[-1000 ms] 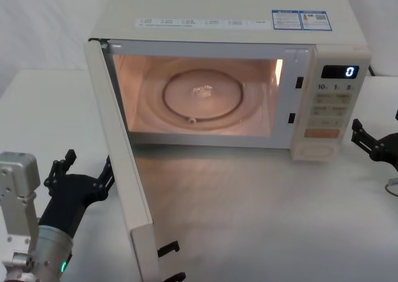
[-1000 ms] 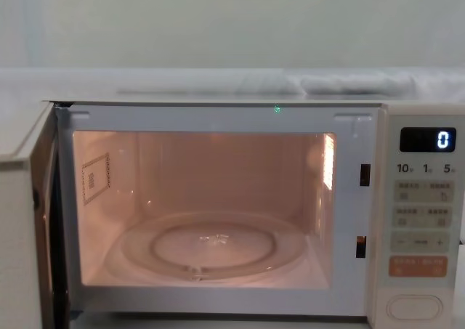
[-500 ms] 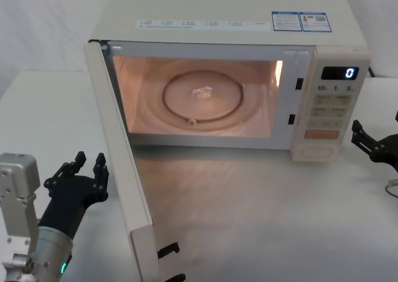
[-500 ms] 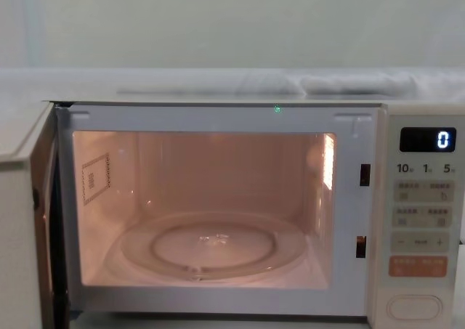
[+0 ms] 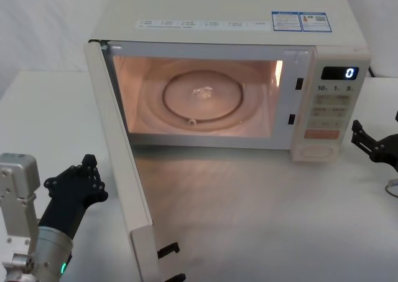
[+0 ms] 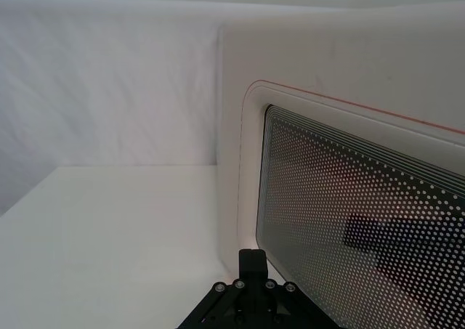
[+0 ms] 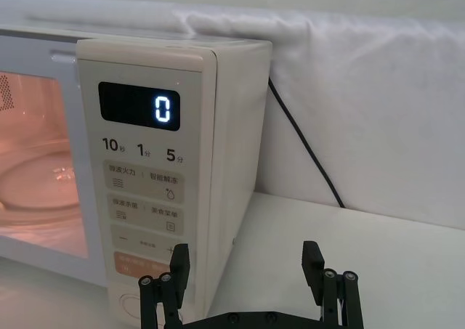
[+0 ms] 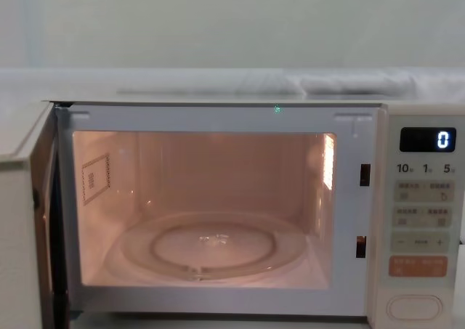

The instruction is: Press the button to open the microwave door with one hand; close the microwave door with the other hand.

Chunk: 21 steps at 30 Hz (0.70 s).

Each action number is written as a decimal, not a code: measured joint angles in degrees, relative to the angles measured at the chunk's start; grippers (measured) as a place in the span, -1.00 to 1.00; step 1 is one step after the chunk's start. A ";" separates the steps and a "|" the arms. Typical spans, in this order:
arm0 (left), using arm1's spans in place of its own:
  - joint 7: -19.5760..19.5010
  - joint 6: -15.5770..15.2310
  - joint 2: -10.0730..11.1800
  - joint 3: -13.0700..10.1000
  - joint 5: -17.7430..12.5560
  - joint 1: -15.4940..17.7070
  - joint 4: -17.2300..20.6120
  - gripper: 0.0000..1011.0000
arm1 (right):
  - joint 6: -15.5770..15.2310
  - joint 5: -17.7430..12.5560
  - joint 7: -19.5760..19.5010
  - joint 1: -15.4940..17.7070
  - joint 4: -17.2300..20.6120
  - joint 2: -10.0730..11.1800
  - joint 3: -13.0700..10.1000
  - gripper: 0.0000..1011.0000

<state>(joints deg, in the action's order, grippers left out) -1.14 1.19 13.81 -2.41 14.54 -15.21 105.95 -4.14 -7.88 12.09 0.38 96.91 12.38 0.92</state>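
Observation:
The microwave door (image 5: 118,164) stands wide open, swung out toward me, with the lit cavity behind it. My left gripper (image 5: 88,169) is shut with nothing in it, just left of the door's outer face. In the left wrist view its closed tip (image 6: 252,259) sits close to the dotted window of the door (image 6: 349,198). The cream pill-shaped button (image 5: 316,150) sits at the bottom of the control panel, also in the chest view (image 8: 413,307). My right gripper (image 5: 372,142) is open, to the right of the panel and off it; the right wrist view shows its spread fingers (image 7: 247,267).
The glass turntable (image 5: 202,98) lies inside the cavity. Two black latch hooks (image 5: 168,249) stick out of the door's free edge near me. A black power cord (image 7: 305,147) runs down behind the microwave on the right. White table surface surrounds the microwave.
My left gripper's fingers have closed from spread wide to shut, beside the door's outer face. The door and the right arm have not moved.

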 joint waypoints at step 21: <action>-6.30 1.93 -0.28 7.75 6.81 -7.84 5.13 -1.00 | 0.00 0.00 0.00 0.00 0.00 0.00 0.00 0.98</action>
<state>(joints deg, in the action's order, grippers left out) -7.44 3.12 13.52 5.33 21.35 -23.05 111.08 -4.14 -7.88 12.09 0.38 96.91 12.38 0.93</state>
